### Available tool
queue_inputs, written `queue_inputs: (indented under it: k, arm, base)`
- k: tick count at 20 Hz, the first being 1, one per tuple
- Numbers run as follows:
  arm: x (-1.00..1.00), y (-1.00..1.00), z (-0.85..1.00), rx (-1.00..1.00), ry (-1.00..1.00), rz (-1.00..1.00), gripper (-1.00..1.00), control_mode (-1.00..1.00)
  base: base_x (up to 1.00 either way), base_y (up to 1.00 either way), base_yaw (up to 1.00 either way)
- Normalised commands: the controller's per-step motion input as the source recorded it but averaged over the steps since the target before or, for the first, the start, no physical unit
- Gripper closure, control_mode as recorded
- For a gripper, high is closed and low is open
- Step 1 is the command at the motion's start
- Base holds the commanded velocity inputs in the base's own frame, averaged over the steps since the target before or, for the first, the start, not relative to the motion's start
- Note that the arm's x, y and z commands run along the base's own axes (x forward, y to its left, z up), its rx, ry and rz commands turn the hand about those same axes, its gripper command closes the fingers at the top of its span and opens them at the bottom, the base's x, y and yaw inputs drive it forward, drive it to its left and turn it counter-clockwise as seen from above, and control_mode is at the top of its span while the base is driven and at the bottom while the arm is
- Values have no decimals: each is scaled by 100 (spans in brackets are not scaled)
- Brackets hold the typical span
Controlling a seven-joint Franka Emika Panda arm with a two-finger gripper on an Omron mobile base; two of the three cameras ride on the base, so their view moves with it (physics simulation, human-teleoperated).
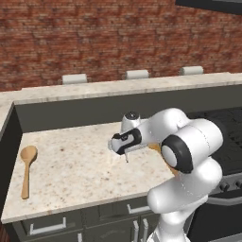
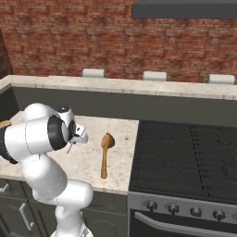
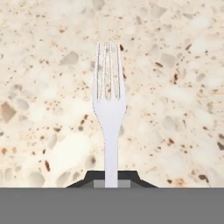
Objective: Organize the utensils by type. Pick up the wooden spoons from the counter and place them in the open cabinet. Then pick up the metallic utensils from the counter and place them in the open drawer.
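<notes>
On the left of the bench [image 1: 85, 165], 1 wooden spoon [image 1: 26, 170] lay flat near the front-left edge. Mid-bench the pincer [image 1: 125, 158] hung above the surface, clamped tight on the handle of a thin white fork [image 3: 109, 109], tines pointing away from the hand. Further right, a 2nd wooden spoon [image 2: 106, 155] lay beside the stove [image 2: 185, 157].
</notes>
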Motion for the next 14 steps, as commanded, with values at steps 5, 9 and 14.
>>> queue_inputs:
  k: [5,9,14]
  arm:
    - [-9,-1,85,-2,-12,6,100,-100]
    - [-7,0,99,-4,-2,5,100,-100]
    - [-23,-6,100,-6,0,1,100,-100]
  base:
    - [0,0,0]
    - [0,0,0]
    - [0,0,0]
